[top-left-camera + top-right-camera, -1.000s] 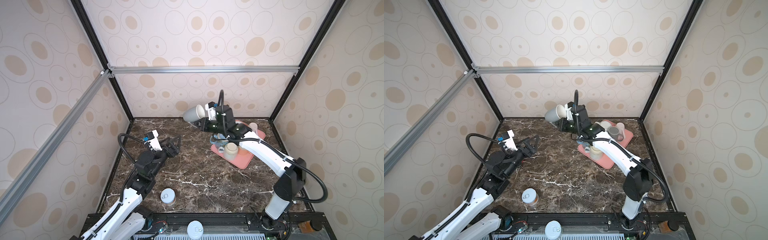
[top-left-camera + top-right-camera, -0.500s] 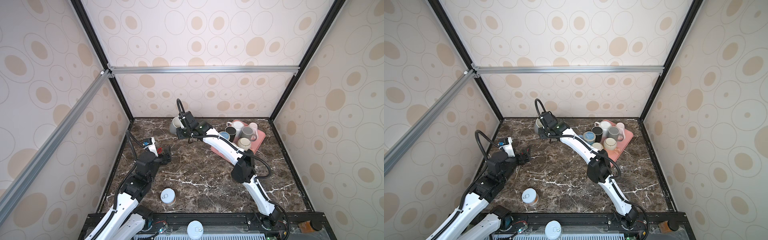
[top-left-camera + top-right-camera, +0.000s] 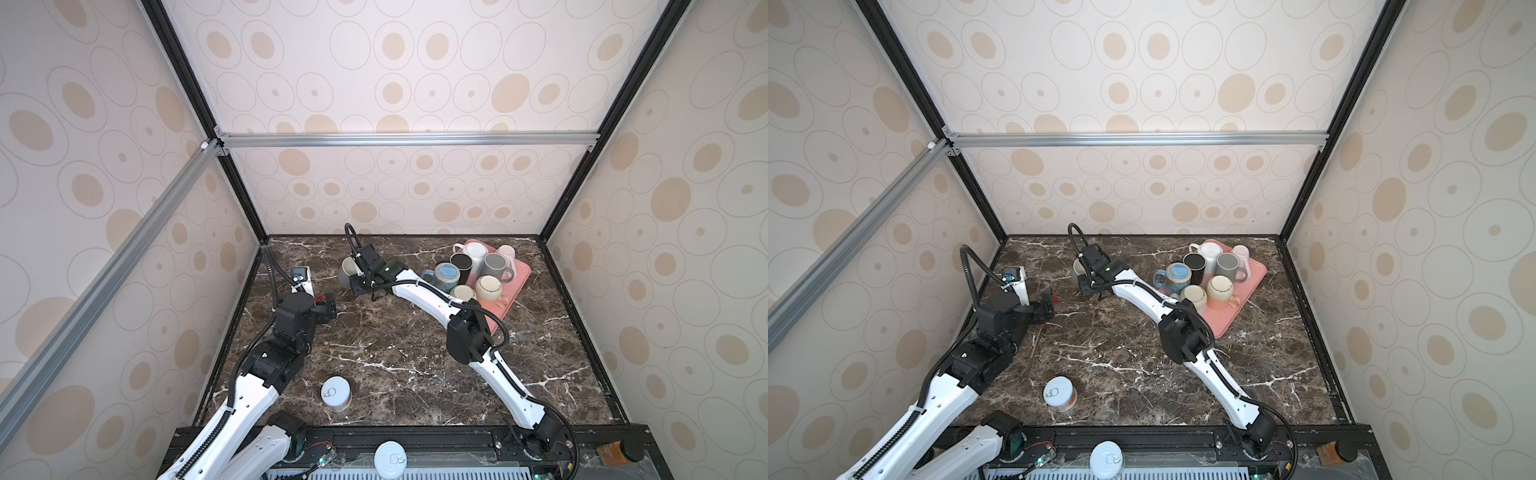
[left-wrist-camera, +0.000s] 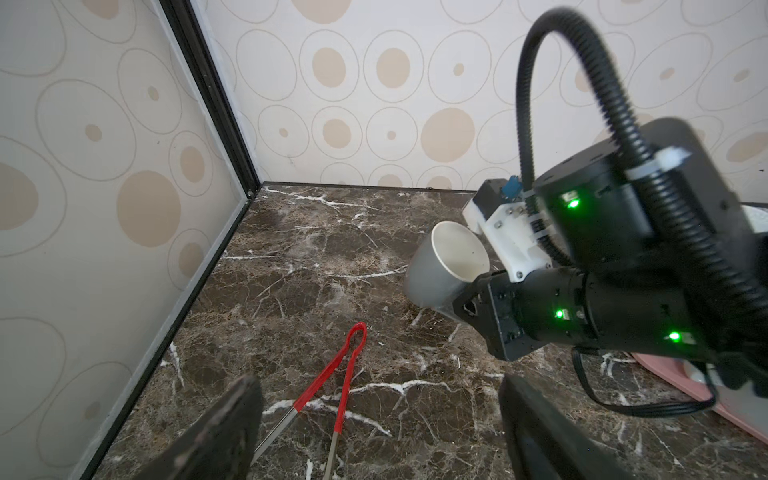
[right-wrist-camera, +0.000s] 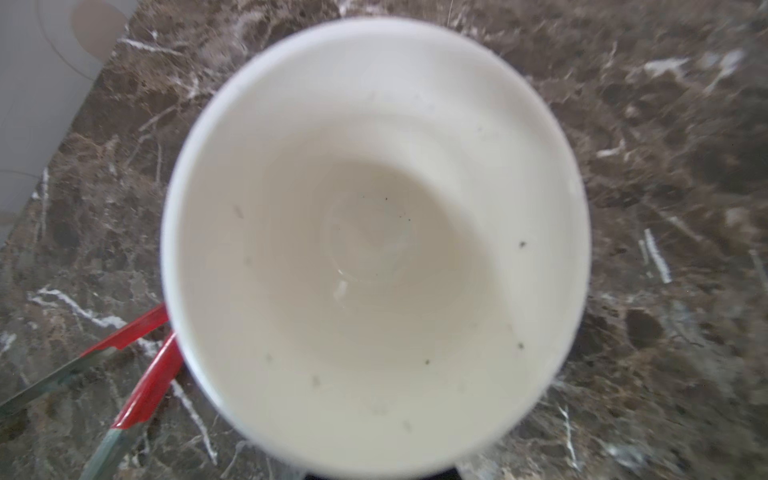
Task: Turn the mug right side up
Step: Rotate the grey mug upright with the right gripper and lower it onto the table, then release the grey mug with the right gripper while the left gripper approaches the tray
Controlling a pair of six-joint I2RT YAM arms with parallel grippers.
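- The right claw point(image 4: 459, 308) is gripping the mug point(image 4: 444, 266), with its jaws set narrow on the mug's handle.
- The mug is tilting, its mouth facing up and toward the right. It is near the back edge of the tabletop point(image 3: 395, 374), left of middle.
- The left claw point(image 4: 382, 432) is standing wide and holding nothing, near the left edge, over the tongs point(image 4: 343, 370).
- The tray point(image 3: 521, 277) is lying in the back right corner.
- A can point(image 3: 336, 392) is standing near the front edge.
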